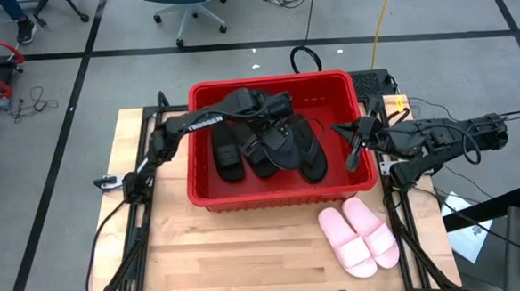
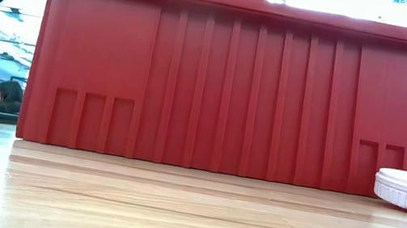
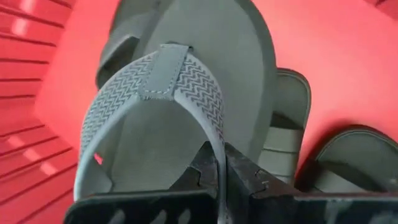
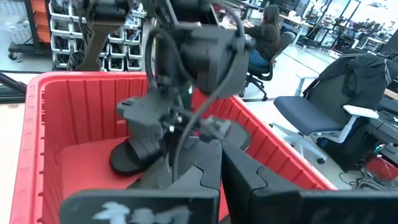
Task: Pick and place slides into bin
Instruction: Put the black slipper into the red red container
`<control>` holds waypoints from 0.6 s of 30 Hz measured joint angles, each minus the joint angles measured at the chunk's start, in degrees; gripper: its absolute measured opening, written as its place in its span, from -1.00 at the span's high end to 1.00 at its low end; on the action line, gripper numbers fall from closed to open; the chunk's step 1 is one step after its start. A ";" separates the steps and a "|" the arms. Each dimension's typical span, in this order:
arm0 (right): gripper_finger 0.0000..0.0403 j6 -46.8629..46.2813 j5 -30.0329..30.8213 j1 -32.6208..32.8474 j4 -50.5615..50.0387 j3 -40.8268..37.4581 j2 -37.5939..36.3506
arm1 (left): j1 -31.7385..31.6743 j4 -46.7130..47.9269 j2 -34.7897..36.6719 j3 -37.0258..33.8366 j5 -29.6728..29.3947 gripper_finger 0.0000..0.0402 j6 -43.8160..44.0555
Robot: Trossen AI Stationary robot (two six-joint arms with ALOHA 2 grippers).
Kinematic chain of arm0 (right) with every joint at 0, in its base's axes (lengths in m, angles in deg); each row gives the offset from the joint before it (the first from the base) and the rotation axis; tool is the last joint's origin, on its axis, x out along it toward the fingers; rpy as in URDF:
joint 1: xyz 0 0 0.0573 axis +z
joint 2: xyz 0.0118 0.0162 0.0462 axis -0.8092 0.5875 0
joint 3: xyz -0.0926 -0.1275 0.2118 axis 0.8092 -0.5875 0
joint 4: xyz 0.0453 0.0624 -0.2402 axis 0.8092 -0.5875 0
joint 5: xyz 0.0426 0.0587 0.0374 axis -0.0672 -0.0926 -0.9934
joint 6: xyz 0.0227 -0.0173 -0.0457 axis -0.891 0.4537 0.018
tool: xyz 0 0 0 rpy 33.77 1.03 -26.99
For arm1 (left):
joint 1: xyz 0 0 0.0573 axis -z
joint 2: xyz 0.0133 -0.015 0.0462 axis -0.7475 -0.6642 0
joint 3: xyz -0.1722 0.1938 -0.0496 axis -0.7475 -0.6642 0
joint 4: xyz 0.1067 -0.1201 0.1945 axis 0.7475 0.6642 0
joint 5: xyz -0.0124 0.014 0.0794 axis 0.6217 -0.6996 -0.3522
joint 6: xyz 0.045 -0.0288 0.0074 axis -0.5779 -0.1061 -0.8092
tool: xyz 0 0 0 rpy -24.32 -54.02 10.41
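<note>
One red bin (image 1: 207,195) sits on the worktop (image 1: 248,262). Four black slides (image 1: 269,145) are in it, as far as I can count. Two pink slides (image 1: 360,236) lie outside.

The large rectangular plastic bin (image 1: 271,195) is bright red, its walls ribbed in vertical lines. Inside lie black rubber wide-strap slides (image 1: 227,154) and black flip-flops (image 1: 307,152); one thong flip-flop (image 3: 186,106) has a grey zigzag-woven strap. Two pale pink foam slides (image 1: 358,236) sit on the light wooden table (image 1: 248,262).
</note>
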 joint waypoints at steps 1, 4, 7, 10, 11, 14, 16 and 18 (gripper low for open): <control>1.00 0.00 -0.01 0.00 0.00 0.00 -0.02 | 0.02 -0.11 -0.57 0.00 -0.13 1.00 -0.10; 1.00 0.00 0.01 0.00 0.00 0.00 -0.02 | 0.02 -0.18 -1.91 -0.07 -0.15 1.00 -0.14; 1.00 0.06 -0.01 0.00 -0.01 0.00 -0.02 | 0.02 -0.72 -1.98 -0.02 0.46 1.00 -0.16; 1.00 0.11 -0.01 0.00 0.00 0.00 -0.02 | -0.05 -1.30 -1.98 -0.02 2.43 1.00 -0.35; 1.00 0.11 -0.01 0.00 0.00 0.00 -0.02 | -0.11 -1.48 -2.00 -0.02 3.26 1.00 -0.42; 1.00 0.17 -0.01 0.00 0.00 0.00 -0.02 | -0.13 -2.52 -2.00 -0.02 6.22 1.00 -0.12; 1.00 0.17 -0.01 0.00 0.00 0.00 -0.02 | -0.13 -2.41 -2.15 -0.02 7.40 1.00 0.35; 1.00 0.17 -0.01 0.00 0.01 0.00 -0.02 | -0.10 -2.43 -2.74 0.01 7.56 1.00 0.39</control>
